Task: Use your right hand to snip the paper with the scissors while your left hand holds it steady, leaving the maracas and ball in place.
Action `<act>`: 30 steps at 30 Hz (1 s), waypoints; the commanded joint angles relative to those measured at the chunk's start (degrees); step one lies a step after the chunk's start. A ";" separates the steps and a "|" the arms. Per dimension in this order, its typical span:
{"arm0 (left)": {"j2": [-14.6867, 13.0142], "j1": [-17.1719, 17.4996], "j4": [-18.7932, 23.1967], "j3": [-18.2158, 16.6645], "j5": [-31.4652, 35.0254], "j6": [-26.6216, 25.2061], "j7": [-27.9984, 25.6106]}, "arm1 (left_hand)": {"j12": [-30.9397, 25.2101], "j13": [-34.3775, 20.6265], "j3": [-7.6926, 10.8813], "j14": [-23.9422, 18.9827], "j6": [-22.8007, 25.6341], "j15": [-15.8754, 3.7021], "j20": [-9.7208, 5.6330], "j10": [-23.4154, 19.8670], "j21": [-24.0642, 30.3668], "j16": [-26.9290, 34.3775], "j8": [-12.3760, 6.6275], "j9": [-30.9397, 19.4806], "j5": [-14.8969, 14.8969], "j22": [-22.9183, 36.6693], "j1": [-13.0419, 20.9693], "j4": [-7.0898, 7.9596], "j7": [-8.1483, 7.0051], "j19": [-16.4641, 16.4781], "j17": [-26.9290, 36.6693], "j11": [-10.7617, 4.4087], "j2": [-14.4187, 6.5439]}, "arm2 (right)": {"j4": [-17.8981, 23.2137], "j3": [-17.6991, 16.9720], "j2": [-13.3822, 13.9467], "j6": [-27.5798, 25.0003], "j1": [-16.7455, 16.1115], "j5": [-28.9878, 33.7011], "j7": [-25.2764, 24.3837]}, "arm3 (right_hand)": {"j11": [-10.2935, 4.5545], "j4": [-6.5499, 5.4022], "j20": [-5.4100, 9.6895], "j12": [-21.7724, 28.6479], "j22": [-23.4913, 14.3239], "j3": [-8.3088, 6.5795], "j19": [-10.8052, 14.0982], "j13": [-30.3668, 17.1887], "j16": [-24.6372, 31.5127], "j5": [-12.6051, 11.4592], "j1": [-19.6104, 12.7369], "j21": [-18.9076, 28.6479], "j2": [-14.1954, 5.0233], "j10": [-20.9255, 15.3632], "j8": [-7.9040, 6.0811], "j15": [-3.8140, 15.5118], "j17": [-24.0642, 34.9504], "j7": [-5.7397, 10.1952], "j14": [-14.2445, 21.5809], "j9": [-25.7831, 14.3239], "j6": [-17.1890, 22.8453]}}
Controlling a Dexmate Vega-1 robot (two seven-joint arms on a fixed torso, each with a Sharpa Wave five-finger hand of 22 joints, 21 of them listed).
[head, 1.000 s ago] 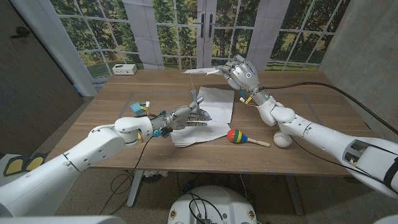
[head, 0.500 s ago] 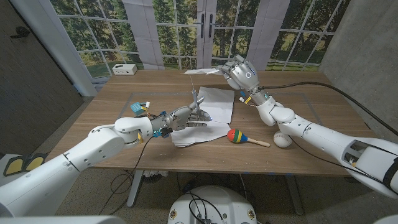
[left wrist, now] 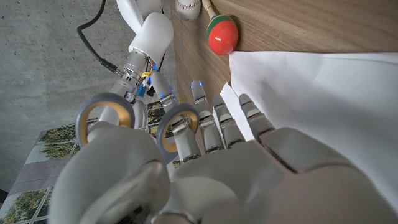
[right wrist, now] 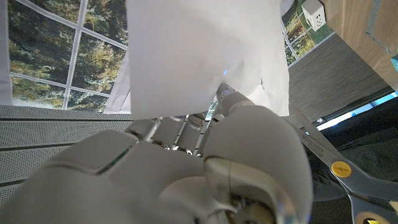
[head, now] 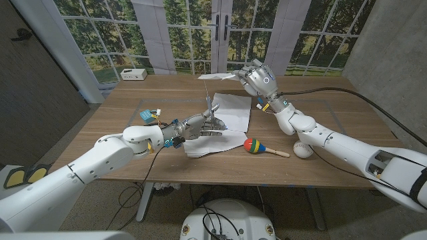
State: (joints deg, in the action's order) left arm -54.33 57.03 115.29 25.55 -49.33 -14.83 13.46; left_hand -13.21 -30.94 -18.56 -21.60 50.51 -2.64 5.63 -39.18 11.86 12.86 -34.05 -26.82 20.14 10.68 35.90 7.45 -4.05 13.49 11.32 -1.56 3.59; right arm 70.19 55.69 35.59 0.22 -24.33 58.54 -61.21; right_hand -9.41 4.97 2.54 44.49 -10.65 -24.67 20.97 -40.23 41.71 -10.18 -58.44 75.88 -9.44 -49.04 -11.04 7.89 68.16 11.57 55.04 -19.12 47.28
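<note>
The roles looked swapped. The right hand [head: 259,79] was raised over the table's far side, pinching a sheet of paper [head: 218,76]. The left hand [head: 200,124] gripped the scissors [head: 209,105] by their handles, blades up, above the paper stack [head: 223,127]. The maraca [head: 254,145] and ball [head: 303,150] lay near the front edge. Next, I judged, paper and blades had to be brought together.

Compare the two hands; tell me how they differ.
The left hand grips scissors; the right hand pinches a paper sheet. The left hand is held above the sheets on the table; the right hand is raised toward the far side. Both are white and hold something.
</note>
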 commanded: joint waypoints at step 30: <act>1.12 -1.07 -1.33 0.92 -0.43 -0.22 1.52 | 0.13 -0.40 -0.85 0.23 -1.15 -2.87 0.52 -7.08 -0.31 0.12 0.28 -0.26 0.61 0.03 -1.21 0.31 2.28 -1.04 0.21 -6.60 1.32 | -1.55 0.18 -0.49 1.40 0.09 -1.79 -1.36 | 0.09 -0.62 6.83 -0.01 0.08 -0.48 -0.64 -0.24 -0.76 -0.20 -0.41 0.90 -0.14 -0.18 -0.09 5.09 0.30 0.01 0.21 0.53 -0.49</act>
State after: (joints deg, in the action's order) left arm -53.86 56.72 114.87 25.89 -49.13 -14.42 13.92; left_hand -13.21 -31.22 -18.82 -21.30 50.53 -2.34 6.04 -39.76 11.63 12.86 -34.00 -26.98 20.44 10.68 34.93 7.71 -4.03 12.66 11.32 -2.13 4.56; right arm 68.81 55.98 35.10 0.96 -23.93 57.42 -61.83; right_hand -9.41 4.74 2.33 44.50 -10.38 -24.90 20.76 -40.23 41.08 -10.17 -58.44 76.32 -9.44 -49.03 -11.04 7.89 68.32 11.57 55.05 -18.59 47.28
